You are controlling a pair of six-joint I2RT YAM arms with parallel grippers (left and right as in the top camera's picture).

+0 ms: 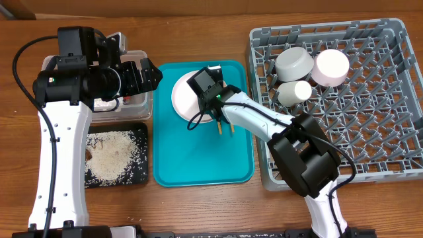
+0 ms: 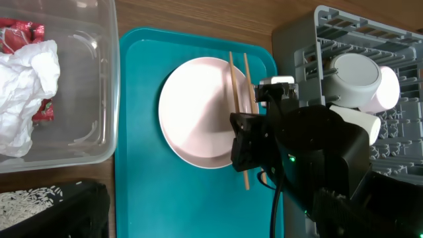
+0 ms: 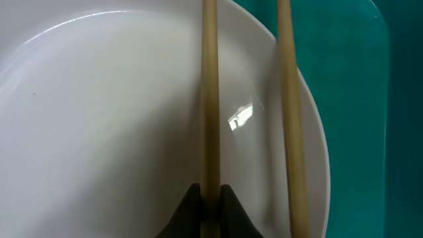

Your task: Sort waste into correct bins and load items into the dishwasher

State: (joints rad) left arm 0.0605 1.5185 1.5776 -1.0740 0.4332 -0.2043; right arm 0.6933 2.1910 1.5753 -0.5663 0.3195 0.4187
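My right gripper (image 3: 210, 198) is shut on one wooden chopstick (image 3: 209, 92) lying across the pale pink plate (image 3: 99, 119); the second chopstick (image 3: 287, 99) lies beside it to the right. In the overhead view this gripper (image 1: 213, 106) is over the plate (image 1: 184, 96) on the teal tray (image 1: 198, 162). My left gripper (image 1: 148, 73) looks open and empty above the clear tub's (image 1: 148, 100) right edge. The tub holds the white napkin (image 2: 26, 86) and red wrapper (image 2: 20, 32). The grey rack (image 1: 370, 139) holds the grey bowl (image 1: 294, 63), pink bowl (image 1: 330, 67) and white cup (image 1: 294, 91).
The black tray (image 1: 141, 129) at front left holds rice-like crumbs (image 1: 115, 155) and brownish scraps. The right arm stretches from the front edge across the tray's right side, close to the rack's left wall. Bare wooden table lies in front of the trays.
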